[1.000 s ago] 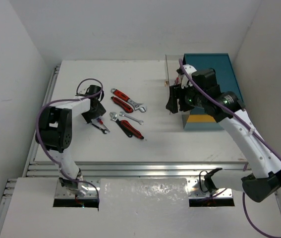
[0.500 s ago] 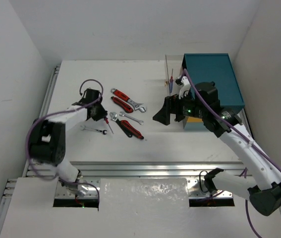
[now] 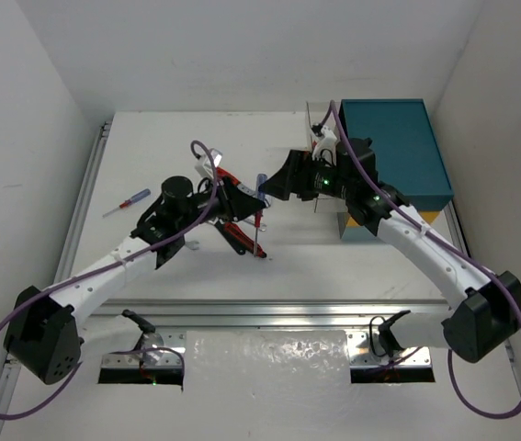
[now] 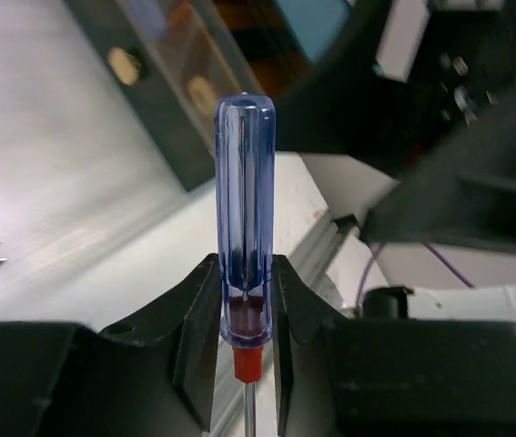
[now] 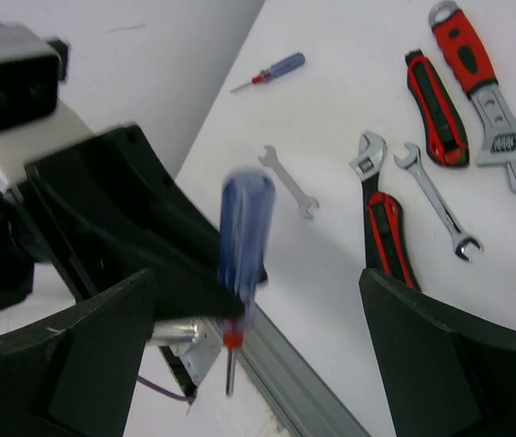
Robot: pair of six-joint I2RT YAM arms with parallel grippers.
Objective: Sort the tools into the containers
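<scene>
My left gripper [image 3: 246, 197] is shut on a blue-and-red-handled screwdriver [image 3: 259, 188] and holds it upright above the table, shaft down. In the left wrist view the jaws [image 4: 245, 314] clamp the base of its handle [image 4: 245, 200]. My right gripper [image 3: 280, 186] is open wide and faces the screwdriver from the right. In the right wrist view the screwdriver [image 5: 244, 241] stands between and beyond its two fingers [image 5: 66, 364]. The teal box [image 3: 398, 138] stands at the back right; its latched front shows in the left wrist view [image 4: 162, 82].
On the table lie a second small screwdriver [image 3: 127, 202] [image 5: 271, 71], red-and-black wrenches [image 5: 435, 109] [image 5: 480, 73] [image 5: 385, 241] and thin spanners [image 5: 289, 180] [image 5: 438, 214]. A wrench [image 3: 242, 237] lies under the held screwdriver. White walls stand on both sides.
My left arm lifted the screwdriver and carried it right, to the middle. My right gripper moved left, away from the teal box, up to the screwdriver. A second screwdriver now shows at the left.
</scene>
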